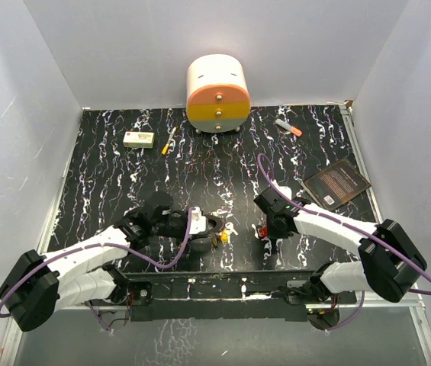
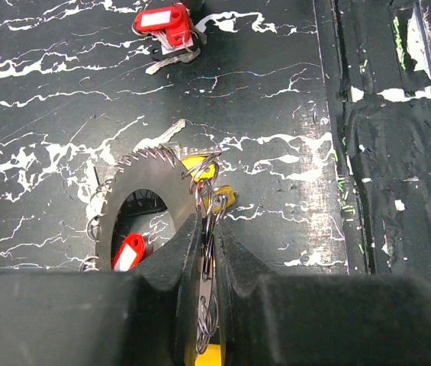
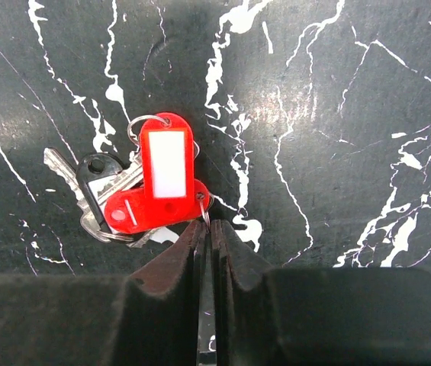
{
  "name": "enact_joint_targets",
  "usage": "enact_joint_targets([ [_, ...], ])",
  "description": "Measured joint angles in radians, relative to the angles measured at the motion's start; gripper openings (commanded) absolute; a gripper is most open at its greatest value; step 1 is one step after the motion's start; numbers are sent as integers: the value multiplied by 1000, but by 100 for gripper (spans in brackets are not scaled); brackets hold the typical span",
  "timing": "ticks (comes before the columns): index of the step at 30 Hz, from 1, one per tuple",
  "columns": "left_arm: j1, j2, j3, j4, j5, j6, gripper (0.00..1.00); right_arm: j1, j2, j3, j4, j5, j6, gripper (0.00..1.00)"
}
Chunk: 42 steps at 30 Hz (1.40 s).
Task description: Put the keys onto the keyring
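Top external view: both arms reach in over the black, white-veined table. The left gripper sits left of centre and the right gripper right of centre, well apart from each other.

Left wrist view: the left gripper is clamped on the keyring. Its jaws are pressed against the flat grey plate and against several thin wire loops lying on it. The keyring is held tilted above the table, its jagged rim uppermost and its round hole open to the camera. Two yellow-tagged keys hang at the rim, just beyond the fingertips. A red tag shows through the hole.

Right wrist view: the right gripper has its jaws drawn together, with only a thin slit between them. The red-tagged key bunch lies flat on the table directly in front of the fingertips. The small wire loop at the end of one red tag meets the slit; whether it is pinched cannot be told. A black-headed key lies in the same bunch.

At the far edge of the table stand a small drawer unit, a white box and a marker pen. A dark book lies at the right.
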Motion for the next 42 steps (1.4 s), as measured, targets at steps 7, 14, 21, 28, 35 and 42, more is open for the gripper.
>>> enact_joint_targets([
  [7,0,0,0,2,0,-2,0,0,-3,0,0,6,-5,8],
  [14,0,-2,0,2,0,1,0,0,-139,2,-6,-26,-54,8],
  [21,0,-2,0,5,-3,6,0,8,-367,2,53,-233,-153,8],
  [28,0,-2,0,18,-31,-17,0,50,-406,2,97,-389,-200,8],
  [35,0,-2,16,39,-79,-53,0,112,-390,8,169,-496,-204,8],
  [42,0,-2,19,69,-101,-76,0,247,-280,25,304,-525,-171,8],
])
